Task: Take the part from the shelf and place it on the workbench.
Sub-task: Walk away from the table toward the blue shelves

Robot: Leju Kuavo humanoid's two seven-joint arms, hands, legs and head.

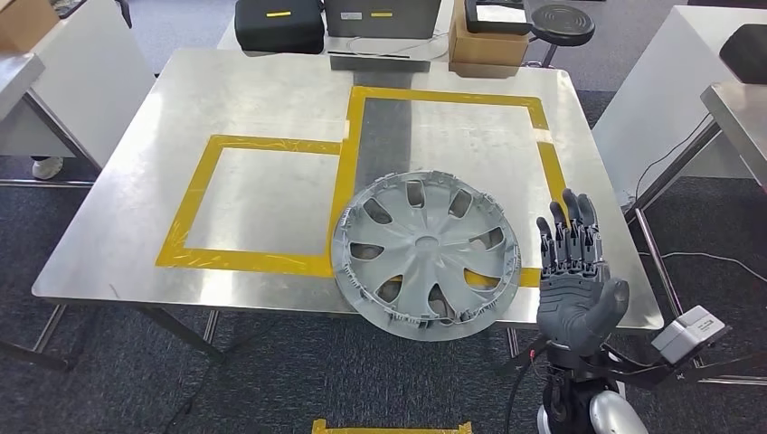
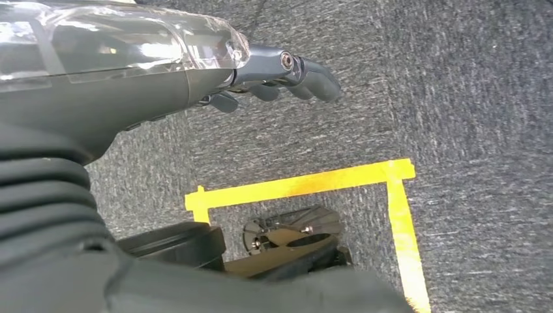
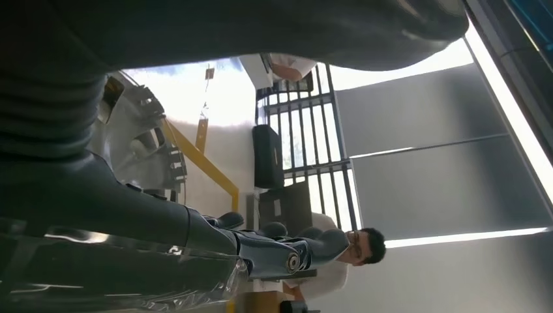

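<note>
Hubcap point(image 1: 426, 254) lies on taped steel workbench point(image 1: 271, 81); right hand point(image 1: 575, 280) beside it, fingers released, left hand point(image 2: 287, 75) too.

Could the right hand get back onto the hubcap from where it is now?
Probably yes. The right hand is open and raised just beside the hubcap, which lies flat at the workbench's near edge, overhanging it slightly. Nothing stands between them.
</note>
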